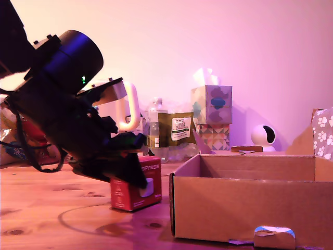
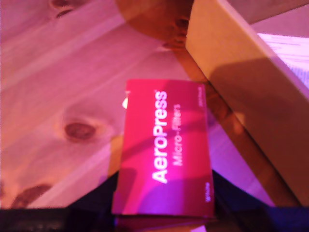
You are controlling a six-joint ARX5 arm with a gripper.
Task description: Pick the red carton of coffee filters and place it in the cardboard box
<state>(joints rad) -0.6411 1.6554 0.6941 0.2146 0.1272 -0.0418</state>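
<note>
The red carton of coffee filters (image 1: 136, 195) stands on the wooden table just to the exterior view's left of the cardboard box (image 1: 244, 179). White "AeroPress Micro-Filters" lettering shows on its top in the wrist view (image 2: 164, 140). My gripper (image 1: 136, 176) comes down over it from the exterior view's left. In the wrist view its dark fingers (image 2: 99, 195) lie against both sides of the carton, so my gripper (image 2: 164, 180) is shut on it. The brown box wall (image 2: 241, 87) runs close beside the carton. The box is open at the top, and its inside is hidden.
Behind stand two stacked patterned tissue boxes (image 1: 212, 107), a green pouch (image 1: 182, 127), a clear bottle (image 1: 157, 112), a white round camera (image 1: 263, 136) and a white looped handle (image 1: 132, 107). A paw-print fabric (image 1: 325, 130) hangs at the exterior view's right. A small torn piece (image 1: 273, 235) lies before the box.
</note>
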